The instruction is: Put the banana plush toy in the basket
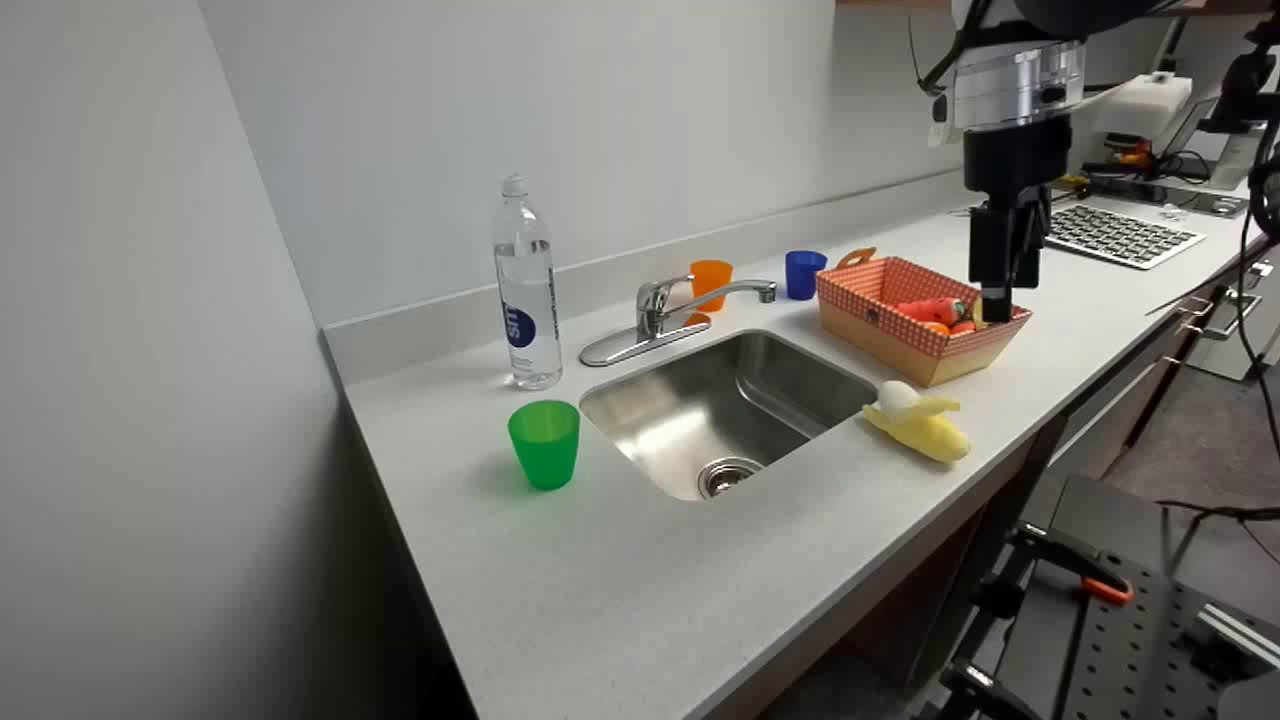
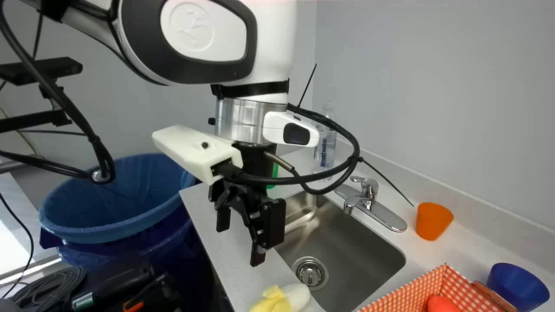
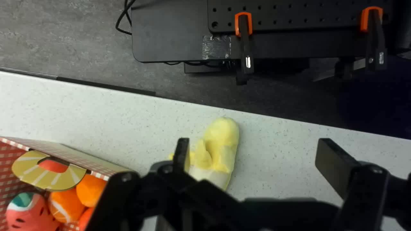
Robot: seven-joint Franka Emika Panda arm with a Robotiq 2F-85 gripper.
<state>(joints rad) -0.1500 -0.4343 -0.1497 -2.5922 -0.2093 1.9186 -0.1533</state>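
Jaws apart, basket w/ misc. toy fruit

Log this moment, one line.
gripper: open, empty | banana plush toy: on counter beside sink | basket: holds other toys | placement: not yet done

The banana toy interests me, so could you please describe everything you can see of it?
The banana toy looks soft and stuffed, with a round-ended yellow peel whose flaps splay around a whitish end. It lies on the counter near the basket, whitish end by the sink, yellow end toward the front edge. Only the counter seems to touch it; the open claw hangs above, apart.
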